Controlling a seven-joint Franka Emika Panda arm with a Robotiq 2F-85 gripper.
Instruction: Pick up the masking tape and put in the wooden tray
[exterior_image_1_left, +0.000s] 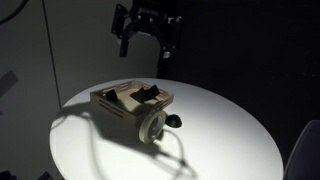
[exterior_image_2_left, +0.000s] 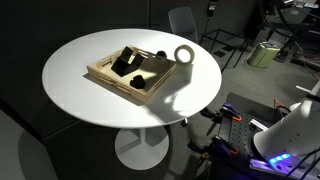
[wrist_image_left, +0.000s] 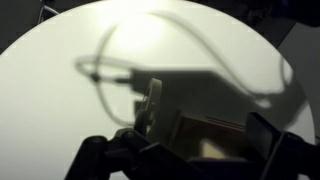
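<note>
Pincer (exterior_image_1_left: 146, 50): spread wide, holding nothing, hanging well above the wooden tray (exterior_image_1_left: 118, 118).

Masking tape (exterior_image_1_left: 155, 127): outside the tray, standing on edge on the table (exterior_image_1_left: 230, 140), leaning against the tray's outer wall near one corner. Not yet grasped.

Probable faults from this state:

- Finger strike on the tray wall. Cause: no visible gap between roll and wall for a finger on the tray side. Likely result: tray shoved across the table.
- Roll toppling or rolling away from the tray. Cause: contact from one finger only; on-edge stance, propped by the wall alone.
- Disturbance of the small black object (exterior_image_1_left: 176, 122) just beside the roll. Cause: wide finger spread during descent.
- Poor seating after release. Cause: dark items (exterior_image_1_left: 140, 95) already inside the tray; risk of the roll landing on them and tipping over the low wall.

Descend slowly; align the fingers along the tray wall, not across it.
</note>
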